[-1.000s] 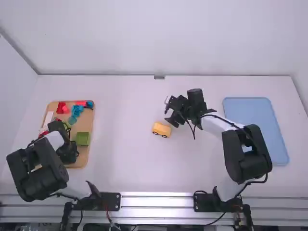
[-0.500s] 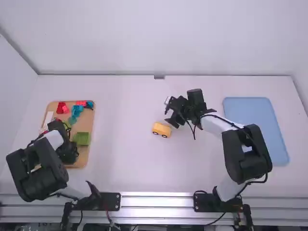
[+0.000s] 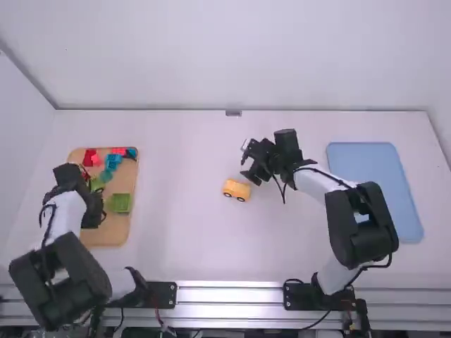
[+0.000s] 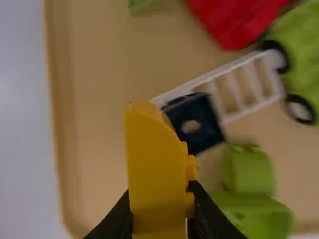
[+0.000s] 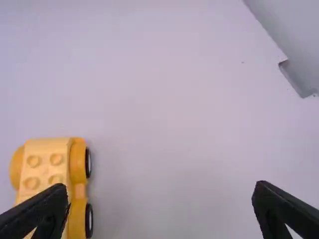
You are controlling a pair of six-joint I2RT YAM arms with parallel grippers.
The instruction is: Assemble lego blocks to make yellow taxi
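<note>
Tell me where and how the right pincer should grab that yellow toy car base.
Probably best from straight above, squeezing the yellow toy car base by its two long sides, near the middle: it stands on its wheels, studs up, and is narrower across than along.

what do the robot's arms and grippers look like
The left arm and right arm look alike: smooth white links between chunky black joints, with thin black cables looping along them and a black plate at each base. The left gripper and right gripper are black too; the right one's two fingers taper towards their tips.
</note>
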